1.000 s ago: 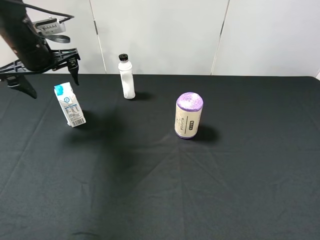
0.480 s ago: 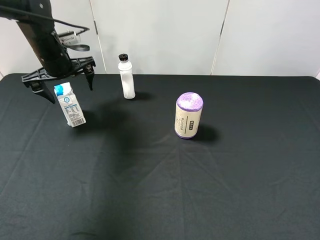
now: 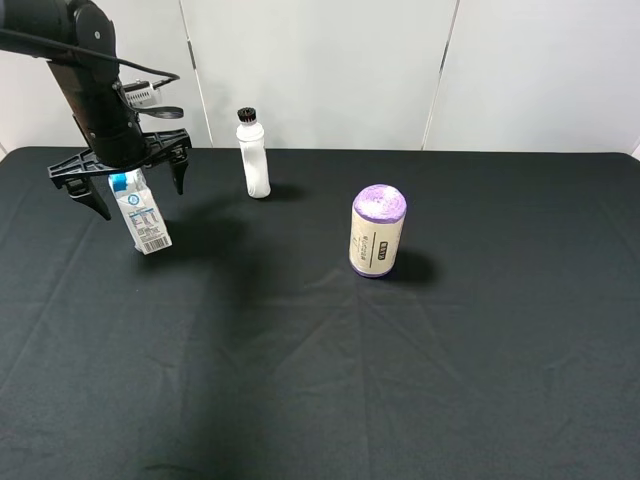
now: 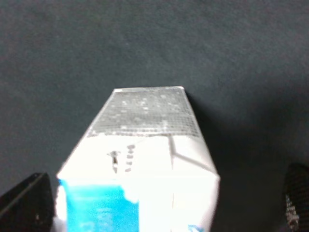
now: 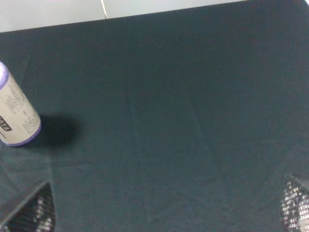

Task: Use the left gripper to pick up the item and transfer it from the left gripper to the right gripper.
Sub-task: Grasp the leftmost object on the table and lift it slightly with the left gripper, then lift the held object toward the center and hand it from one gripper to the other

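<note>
The item, a small white carton (image 3: 146,215) with teal print and a barcode side, stands leaning on the black cloth at the far left. My left gripper (image 3: 141,197) is open and hangs over the carton's top, one prong on either side, not touching it. In the left wrist view the carton's gable top (image 4: 145,154) fills the middle, between the two fingertips (image 4: 28,203) at the lower corners. My right gripper (image 5: 164,210) is open and empty over bare cloth; it does not show in the exterior high view.
A white bottle with a black cap (image 3: 256,158) stands at the back, right of the carton. A purple-topped roll (image 3: 377,232) stands near the middle and also shows in the right wrist view (image 5: 14,116). A white wall runs behind the table.
My left gripper has moved right and down from the far left corner, and now straddles the carton's top. The carton, bottle and roll have not moved.
</note>
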Robot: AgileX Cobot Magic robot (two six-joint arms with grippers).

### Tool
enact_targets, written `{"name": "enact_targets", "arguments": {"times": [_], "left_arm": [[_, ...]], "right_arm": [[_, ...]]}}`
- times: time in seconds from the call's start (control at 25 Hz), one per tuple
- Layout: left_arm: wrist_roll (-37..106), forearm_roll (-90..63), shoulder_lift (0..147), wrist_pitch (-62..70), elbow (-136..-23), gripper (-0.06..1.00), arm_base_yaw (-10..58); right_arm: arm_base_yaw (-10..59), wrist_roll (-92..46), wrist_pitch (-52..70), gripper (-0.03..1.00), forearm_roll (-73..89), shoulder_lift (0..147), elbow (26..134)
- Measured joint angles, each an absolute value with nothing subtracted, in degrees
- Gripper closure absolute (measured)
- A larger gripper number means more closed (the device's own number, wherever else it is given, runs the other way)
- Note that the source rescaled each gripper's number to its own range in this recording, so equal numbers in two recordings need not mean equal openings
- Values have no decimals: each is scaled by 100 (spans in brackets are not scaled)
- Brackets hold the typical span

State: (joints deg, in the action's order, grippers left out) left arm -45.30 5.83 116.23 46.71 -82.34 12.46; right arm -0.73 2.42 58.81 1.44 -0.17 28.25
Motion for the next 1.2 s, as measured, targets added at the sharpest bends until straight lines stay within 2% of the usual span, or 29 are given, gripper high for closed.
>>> {"name": "enact_targets", "arguments": {"times": [0.24, 0.36, 0.48, 0.6, 1.2], "left_arm": [[-4626, 599, 11623, 4696, -8222, 11, 1246], [-4630, 599, 11623, 4700, -8204, 25, 1246], [-4630, 599, 11623, 4694, -8197, 55, 1246], [-4632, 634, 11623, 4719, -8197, 94, 1246], [-4632, 634, 11623, 4694, -8178, 94, 1246]], "right_arm": [[-73, 242, 5881, -3, 144, -17, 2825], [-73, 242, 5881, -3, 144, -17, 2825], [-73, 242, 5881, -3, 144, -17, 2825], [-73, 242, 5881, -3, 144, -17, 2825], [-73, 242, 5881, -3, 144, -17, 2825]]}}
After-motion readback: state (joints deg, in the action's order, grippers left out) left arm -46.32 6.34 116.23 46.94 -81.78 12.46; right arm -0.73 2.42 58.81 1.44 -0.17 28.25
